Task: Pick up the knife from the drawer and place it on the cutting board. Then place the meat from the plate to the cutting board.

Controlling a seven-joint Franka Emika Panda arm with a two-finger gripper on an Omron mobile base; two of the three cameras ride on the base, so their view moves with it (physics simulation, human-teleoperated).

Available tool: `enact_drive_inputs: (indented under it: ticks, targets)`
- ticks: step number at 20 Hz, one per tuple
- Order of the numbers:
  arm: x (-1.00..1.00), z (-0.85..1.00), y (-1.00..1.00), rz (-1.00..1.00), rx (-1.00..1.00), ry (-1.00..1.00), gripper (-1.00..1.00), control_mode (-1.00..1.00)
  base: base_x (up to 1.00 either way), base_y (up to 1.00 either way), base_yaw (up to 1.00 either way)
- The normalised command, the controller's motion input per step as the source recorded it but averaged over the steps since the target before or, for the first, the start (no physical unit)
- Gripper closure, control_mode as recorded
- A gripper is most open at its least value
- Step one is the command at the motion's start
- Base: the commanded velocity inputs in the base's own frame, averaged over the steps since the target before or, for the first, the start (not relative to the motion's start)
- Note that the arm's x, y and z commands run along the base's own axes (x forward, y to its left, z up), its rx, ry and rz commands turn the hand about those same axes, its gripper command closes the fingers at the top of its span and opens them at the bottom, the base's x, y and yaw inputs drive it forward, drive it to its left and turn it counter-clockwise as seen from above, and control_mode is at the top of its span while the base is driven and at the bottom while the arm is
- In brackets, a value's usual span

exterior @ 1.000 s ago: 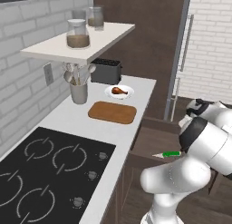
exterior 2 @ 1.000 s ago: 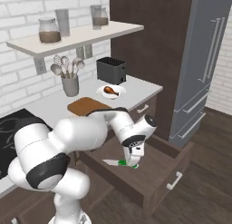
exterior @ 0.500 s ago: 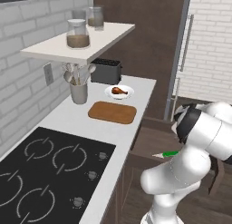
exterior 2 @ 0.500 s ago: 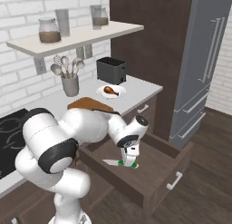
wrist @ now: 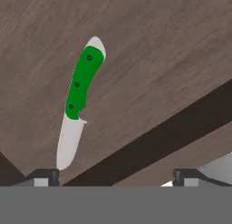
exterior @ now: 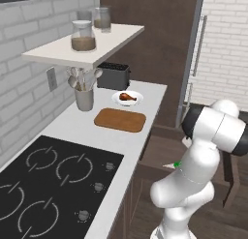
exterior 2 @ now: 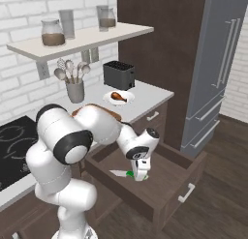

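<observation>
Knife (wrist: 78, 105) lies flat on the brown wood-grain floor of the drawer (exterior 2: 164, 189), its bright green handle curved and set with three small dark rivets, its short silver-white blade smooth and tapering to a rounded point. In the hand view the blade tip sits close to the left finger tip, while the handle runs away up the frame; nothing grips it. Gripper (exterior 2: 141, 176) hovers well above the drawer floor with its jaws spread wide and empty, higher than the knife, which the right base view shows as a pale sliver with a green end (exterior 2: 122, 173). The drawer is a deep dark-brown wooden box, pulled well out, with a short silver bar handle on its front. On the pale, smooth counter (exterior: 138, 140) above, the cutting board (exterior: 120, 120) is a flat light-brown wooden rectangle with rounded corners, bare on top. Just behind it stands the round white plate (exterior: 136, 97) with a slightly raised rim, carrying the meat (exterior: 126, 96), a small brown drumstick. A grey cup of utensils (exterior: 84, 98) stands left of the board, a dark boxy toaster (exterior: 114, 75) behind the plate, and glass jars (exterior: 83, 37) on the white shelf.
</observation>
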Motion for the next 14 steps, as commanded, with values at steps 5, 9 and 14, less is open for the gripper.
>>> enact_drive_inputs:
  ticks: [5,9,14]
  targets:
    - [0.09,-0.33,-0.01,0.0,0.0,0.05,-1.0,-1.0,0.0,0.0,0.0]
    - [0.09,-0.3,-0.03,0.0,0.0,0.01,-1.0,-1.0,0.0,0.0,0.0]
    - [0.18,-0.21,0.0,0.0,0.0,0.0,-1.0,-1.0,0.0,0.0,0.0]
